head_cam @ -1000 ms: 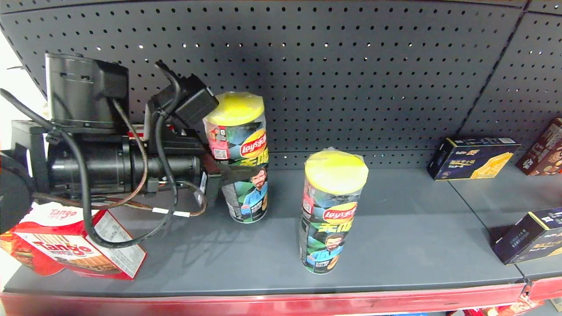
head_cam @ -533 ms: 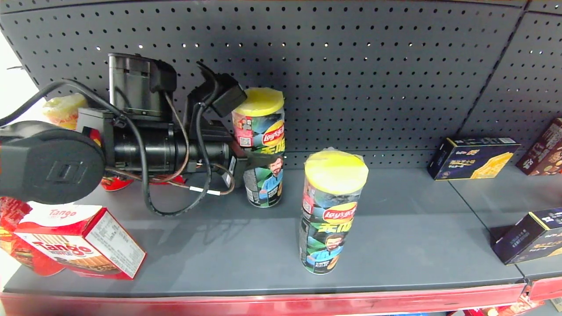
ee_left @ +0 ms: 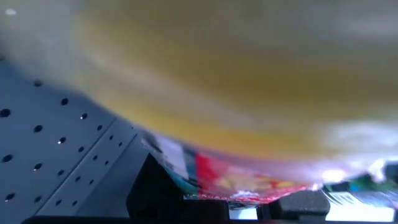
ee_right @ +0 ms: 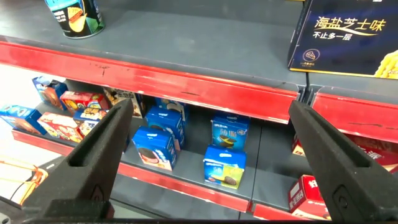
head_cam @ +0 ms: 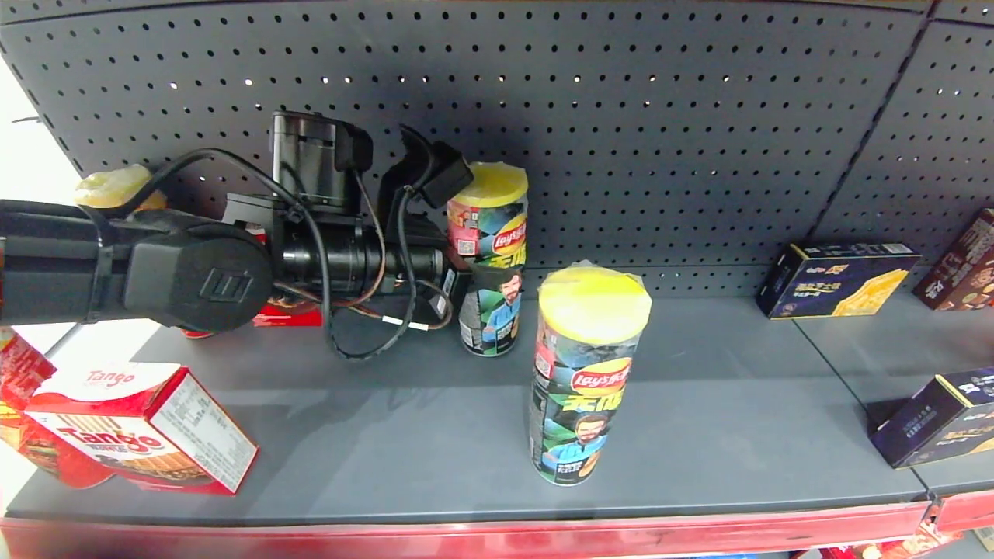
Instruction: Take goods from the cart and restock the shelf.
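Front can [head_cam: 590,373] stands shelved; at its 11 o'clock your left gripper [head_cam: 483,278] clasps the rear can [head_cam: 497,229], unreleased; right gripper [ee_right: 211,115] gapes empty.

Red wafer box [head_cam: 144,435] front left, dark blue box [head_cam: 835,281] back right.

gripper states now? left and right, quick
Left gripper: closed on the tall cylindrical chip can with a yellow lid.
Right gripper: open, holding nothing.
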